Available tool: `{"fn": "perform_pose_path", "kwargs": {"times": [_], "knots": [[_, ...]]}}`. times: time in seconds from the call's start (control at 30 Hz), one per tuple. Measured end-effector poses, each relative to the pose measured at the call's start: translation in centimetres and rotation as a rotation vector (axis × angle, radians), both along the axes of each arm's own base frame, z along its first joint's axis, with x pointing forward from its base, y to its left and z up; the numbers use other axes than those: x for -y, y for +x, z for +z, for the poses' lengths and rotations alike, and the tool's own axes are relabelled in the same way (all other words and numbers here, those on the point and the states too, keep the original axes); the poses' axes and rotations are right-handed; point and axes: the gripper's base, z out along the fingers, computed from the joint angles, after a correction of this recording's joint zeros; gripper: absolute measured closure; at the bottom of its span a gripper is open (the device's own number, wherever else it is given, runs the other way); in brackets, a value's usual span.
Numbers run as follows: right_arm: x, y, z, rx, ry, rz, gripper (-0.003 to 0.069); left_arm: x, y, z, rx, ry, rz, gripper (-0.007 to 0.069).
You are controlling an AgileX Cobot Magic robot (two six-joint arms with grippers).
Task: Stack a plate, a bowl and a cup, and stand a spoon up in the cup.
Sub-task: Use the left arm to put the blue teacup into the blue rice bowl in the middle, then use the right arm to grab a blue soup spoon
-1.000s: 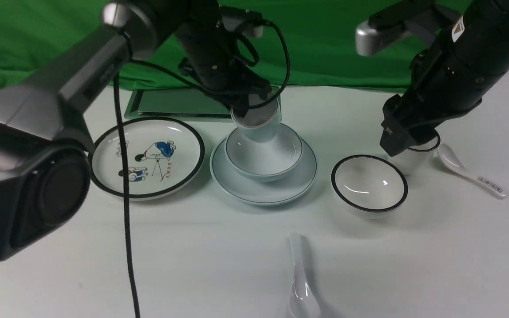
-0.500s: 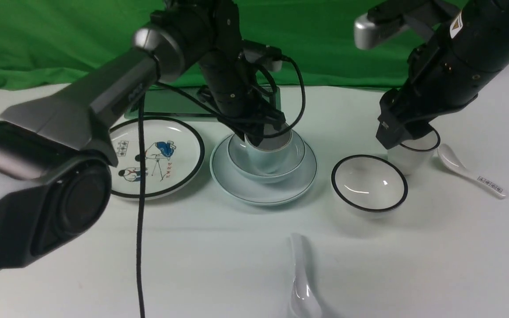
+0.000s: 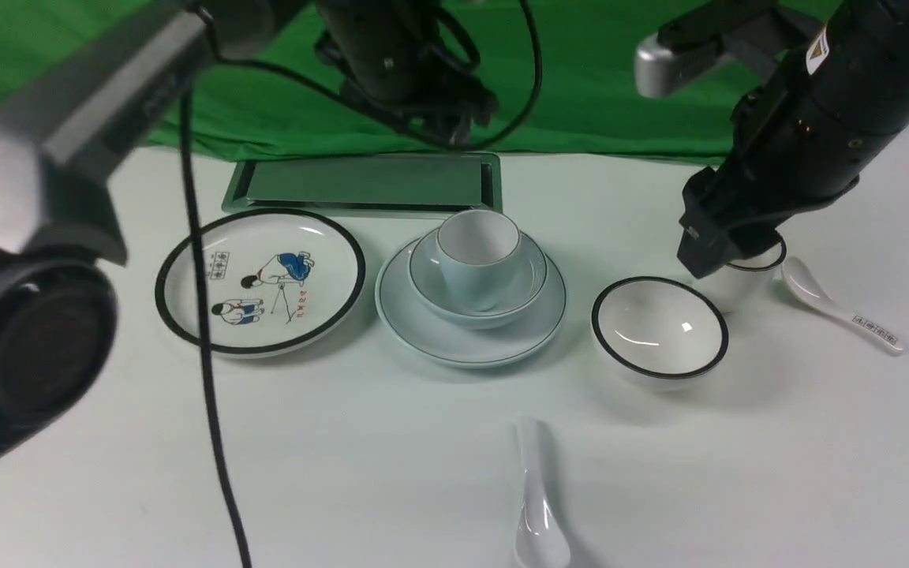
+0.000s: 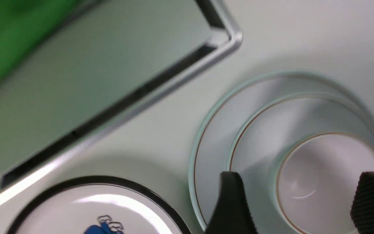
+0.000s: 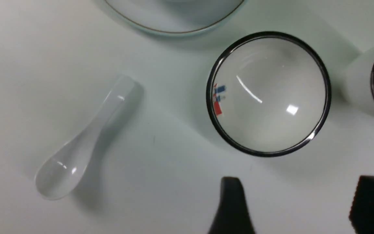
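The pale blue-green plate [image 3: 462,347] sits at the table's middle with the bowl [image 3: 529,280] on it and the cup [image 3: 476,256] upright in the bowl. In the left wrist view the cup [image 4: 323,182], bowl [image 4: 265,130] and plate [image 4: 211,130] lie below my left gripper [image 4: 299,195], which is open and empty. In the front view the left gripper [image 3: 443,126] hangs well above the stack. The plain white spoon [image 3: 537,505] lies near the front edge and also shows in the right wrist view [image 5: 83,143]. My right gripper [image 5: 299,201] is open and empty over bare table.
A white cartoon plate [image 3: 259,280] lies left of the stack. A black-rimmed bowl [image 3: 660,327], a black-rimmed cup [image 3: 746,276] and a printed spoon [image 3: 841,308] lie to the right, below the right arm [image 3: 802,134]. A metal tray [image 3: 368,183] sits behind, before green cloth.
My left gripper lowered the cup into the bowl, let it go and rose clear almost straight up. The cup now stands free. The right arm has barely moved.
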Motion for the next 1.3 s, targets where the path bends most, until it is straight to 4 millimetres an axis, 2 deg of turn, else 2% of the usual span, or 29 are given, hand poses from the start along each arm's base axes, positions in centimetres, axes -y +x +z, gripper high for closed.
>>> {"fn": "perform_pose_path", "kwargs": {"times": [0.03, 0.07, 0.1, 0.13, 0.17, 0.2, 0.23, 0.27, 0.33, 0.37, 0.4, 0.5, 0.53, 0.6, 0.63, 0.67, 0.73, 0.87, 0.9, 0.97, 1.07, 1.17, 1.3], "knots": [[-0.3, -0.5, -0.3, -0.018, -0.006, 0.005, 0.0175, -0.8, -1.8, 3.8, 0.079, -0.028, 0.005, 0.0194], [-0.8, -1.0, -0.5, -0.026, -0.008, 0.018, 0.0181, -1.4, -3.0, 6.1, 0.129, -0.04, 0.011, 0.0204], [-1.3, -1.6, -0.8, -0.038, -0.013, 0.036, 0.0187, -2.0, -4.4, 8.3, 0.175, -0.05, 0.02, 0.0223], [-1.4, -1.7, -0.8, -0.037, -0.012, 0.041, 0.0188, -2.2, -4.7, 8.7, 0.184, -0.052, 0.022, 0.0228], [-2.5, -2.9, -1.5, -0.064, -0.026, 0.085, 0.0199, -3.3, -6.9, 11.4, 0.244, -0.059, 0.036, 0.0276], [-3.2, -3.9, -2.3, -0.092, -0.042, 0.118, 0.0208, -4.0, -8.6, 12.9, 0.273, -0.062, 0.043, 0.0323], [-3.6, -4.2, -2.5, -0.095, -0.044, 0.131, 0.021, -4.2, -8.9, 13.1, 0.277, -0.059, 0.047, 0.0332], [-4.9, -5.6, -3.8, -0.134, -0.067, 0.188, 0.0225, -5.2, -11.0, 14.3, 0.291, -0.053, 0.053, 0.0405], [-6.3, -7.3, -5.6, -0.165, -0.09, 0.252, 0.024, -6.3, -13.4, 14.4, 0.277, -0.027, 0.061, 0.0503], [-6.5, -7.4, -5.7, -0.162, -0.087, 0.259, 0.0243, -6.4, -13.6, 14.3, 0.272, -0.025, 0.061, 0.0512], [-7.8, -8.7, -7.2, -0.147, -0.077, 0.306, 0.0252, -7.2, -15.6, 13.4, 0.238, -0.003, 0.061, 0.0594], [-8.9, -9.2, -8.5, -0.101, -0.022, 0.277, 0.0254, -8.4, -18.6, 11.4, 0.213, 0.006, 0.061, 0.0649], [-9.1, -9.2, -8.7, -0.092, -0.003, 0.251, 0.0253, -8.6, -18.9, 10.4, 0.197, 0.011, 0.062, 0.0655], [-9.5, -8.5, -9.2, -0.051, 0.05, 0.184, 0.0232, -9.6, -21.6, 7.6, 0.175, 0.004, 0.076, 0.0661], [-9.6, -8.4, -9.2, -0.049, 0.054, 0.177, 0.0229, -9.7, -21.9, 7.9, 0.184, -0.002, 0.078, 0.0661], [-9.8, -7.6, -9.6, -0.023, 0.092, 0.128, 0.019, -10.3, -23.4, 5.5, 0.159, -0.008, 0.09, 0.0661], [-10.1, -6.5, -10.4, 0.0, 0.13, 0.071, 0.0132, -11.1, -25.7, 3.0, 0.151, -0.03, 0.102, 0.0661], [-10.3, -4.2, -12.9, 0.007, 0.157, -0.019, 0.0085, -12.5, -29.7, -0.7, 0.174, -0.08, 0.111, 0.0661], [-10.2, -4.0, -13.2, 0.004, 0.156, -0.027, 0.0085, -12.6, -30.0, -1.0, 0.182, -0.09, 0.111, 0.0661], [-10.0, -3.0, -15.1, -0.024, 0.144, -0.081, 0.0095, -13.2, -31.6, -2.3, 0.205, -0.11, 0.113, 0.0661], [-9.5, -2.0, -16.9, -0.062, 0.127, -0.154, 0.0111, -13.7, -32.9, -3.1, 0.223, -0.12, 0.113, 0.0661], [-9.2, -1.3, -18.1, -0.08, 0.128, -0.212, 0.0123, -14.0, -33.7, -3.3, 0.244, -0.13, 0.113, 0.0661], [-9.5, -1.0, -18.8, -0.071, 0.159, -0.254, 0.0141, -14.1, -33.8, -3.3, 0.26, -0.134, 0.108, 0.0661]]}}
